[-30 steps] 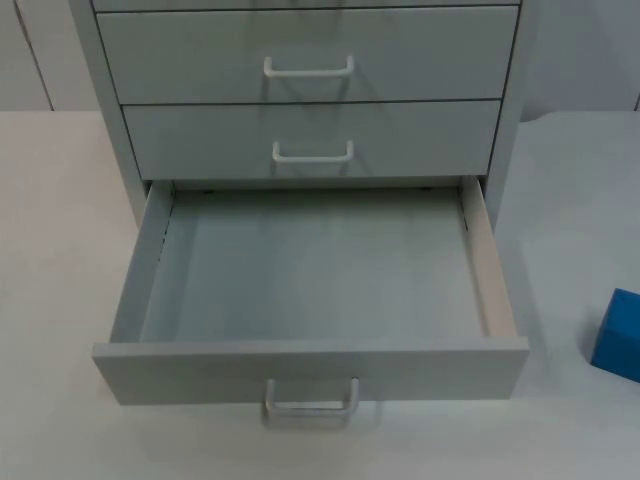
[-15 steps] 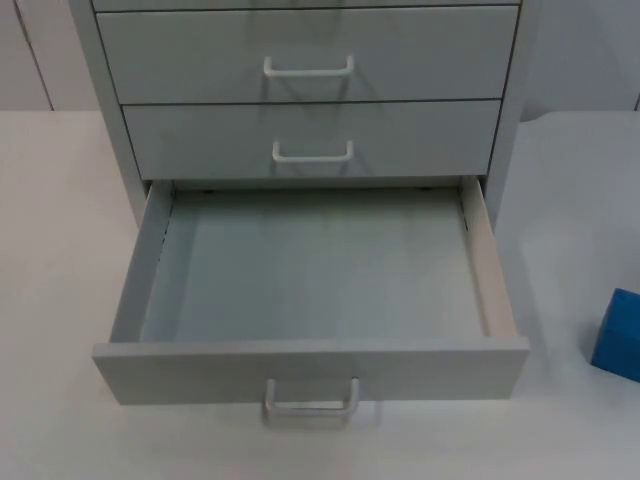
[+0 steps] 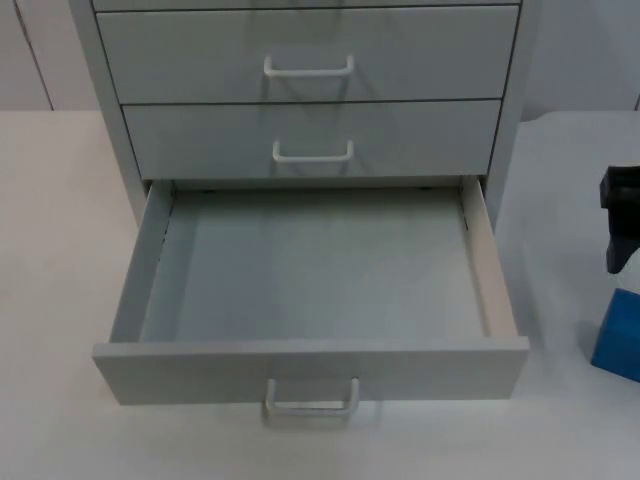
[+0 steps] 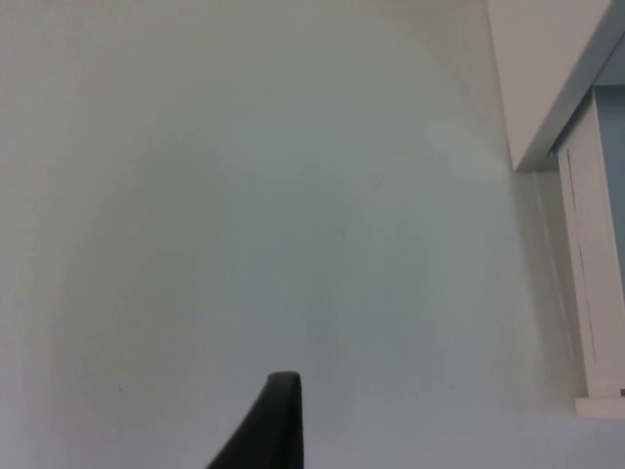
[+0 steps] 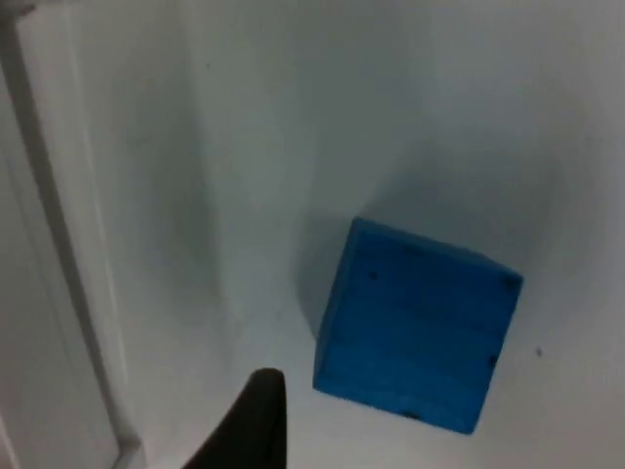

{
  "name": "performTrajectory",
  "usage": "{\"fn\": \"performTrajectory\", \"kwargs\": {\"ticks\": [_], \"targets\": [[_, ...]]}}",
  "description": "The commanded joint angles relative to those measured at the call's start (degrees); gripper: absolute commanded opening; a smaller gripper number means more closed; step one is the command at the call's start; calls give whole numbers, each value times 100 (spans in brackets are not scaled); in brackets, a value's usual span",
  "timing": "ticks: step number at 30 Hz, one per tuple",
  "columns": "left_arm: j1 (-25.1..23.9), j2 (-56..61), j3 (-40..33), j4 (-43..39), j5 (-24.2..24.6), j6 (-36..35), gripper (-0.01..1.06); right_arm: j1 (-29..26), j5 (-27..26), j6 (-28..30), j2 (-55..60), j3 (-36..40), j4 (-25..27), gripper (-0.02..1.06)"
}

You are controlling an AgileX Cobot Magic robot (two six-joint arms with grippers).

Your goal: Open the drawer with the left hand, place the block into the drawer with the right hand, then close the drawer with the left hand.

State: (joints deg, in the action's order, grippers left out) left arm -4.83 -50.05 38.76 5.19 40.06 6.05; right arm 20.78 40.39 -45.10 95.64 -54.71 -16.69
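Observation:
The grey cabinet's bottom drawer (image 3: 310, 368) stands pulled fully out, and its inside is bare. A blue block (image 3: 618, 335) rests on the white table to the right of the drawer, partly cut off by the picture's edge. My right gripper (image 3: 620, 228) hangs just behind and above the block, clear of it. In the right wrist view the block (image 5: 415, 327) lies a short way ahead, beside the drawer's pale side wall (image 5: 59, 244). My left gripper (image 4: 278, 430) waits over bare table to the left of the cabinet (image 4: 557, 88).
Two shut drawers with white handles (image 3: 310, 68) (image 3: 312, 152) sit above the open one. The open drawer's handle (image 3: 311, 400) juts toward the table's front. White table (image 3: 60, 250) spreads on both sides of the cabinet.
My right gripper has come into the top view at the right edge, just behind the blue block. The drawer and the block have not moved.

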Motion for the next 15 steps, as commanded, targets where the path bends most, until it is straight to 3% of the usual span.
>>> {"fn": "performTrajectory", "kwargs": {"ticks": [1,15], "targets": [[-15,24,-25,-6,-52,-46,105,41,-212,-457,141,-47,-274,100],[-15,24,-25,33,-88,-46,105,41,-856,-807,1213,-47,-274,100]]}}
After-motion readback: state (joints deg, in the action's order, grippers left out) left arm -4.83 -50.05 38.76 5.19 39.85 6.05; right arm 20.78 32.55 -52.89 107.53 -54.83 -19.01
